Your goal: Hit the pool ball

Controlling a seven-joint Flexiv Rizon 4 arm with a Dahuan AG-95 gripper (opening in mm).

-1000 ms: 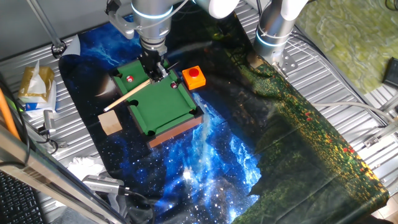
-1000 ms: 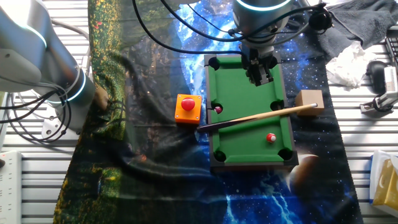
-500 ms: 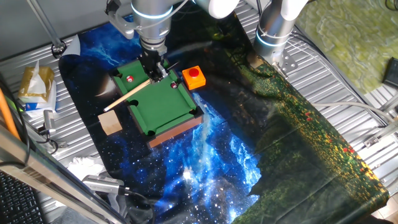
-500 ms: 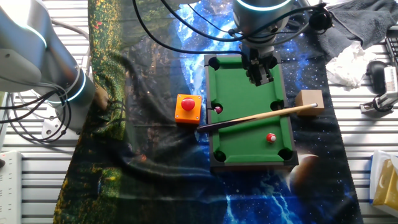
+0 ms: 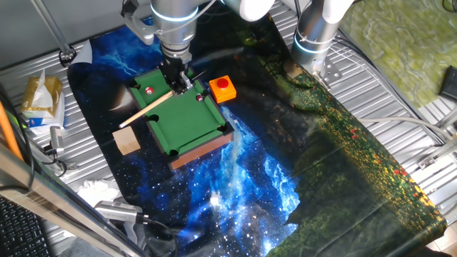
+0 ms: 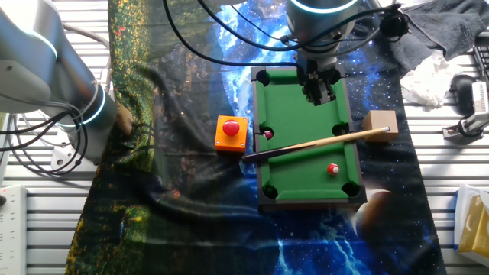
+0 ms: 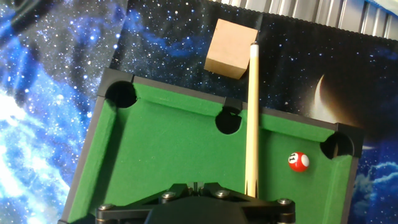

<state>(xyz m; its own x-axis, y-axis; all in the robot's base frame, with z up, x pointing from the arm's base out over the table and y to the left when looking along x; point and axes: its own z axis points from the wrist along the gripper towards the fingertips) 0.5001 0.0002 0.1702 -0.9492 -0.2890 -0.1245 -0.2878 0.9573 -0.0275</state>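
The pool ball (image 6: 333,169) is a tiny bright red ball with a white spot on the felt of the green mini pool table (image 6: 306,114), near a corner pocket. It also shows in the hand view (image 7: 298,162) and in both fixed views (image 5: 149,91). A wooden cue (image 6: 321,142) lies across the table, one end just beside a wooden block (image 6: 380,122). My gripper (image 6: 318,92) hangs over the felt on the other side of the cue from the ball. In the hand view the gripper (image 7: 195,185) is shut and empty, with the cue (image 7: 252,124) just to its right.
A darker maroon ball (image 6: 268,134) sits by a side pocket. A red button on an orange base (image 6: 231,131) stands beside the table on the starry cloth. A second robot arm (image 6: 69,92) stands at the left. Crumpled tissue (image 6: 428,76) lies at the right.
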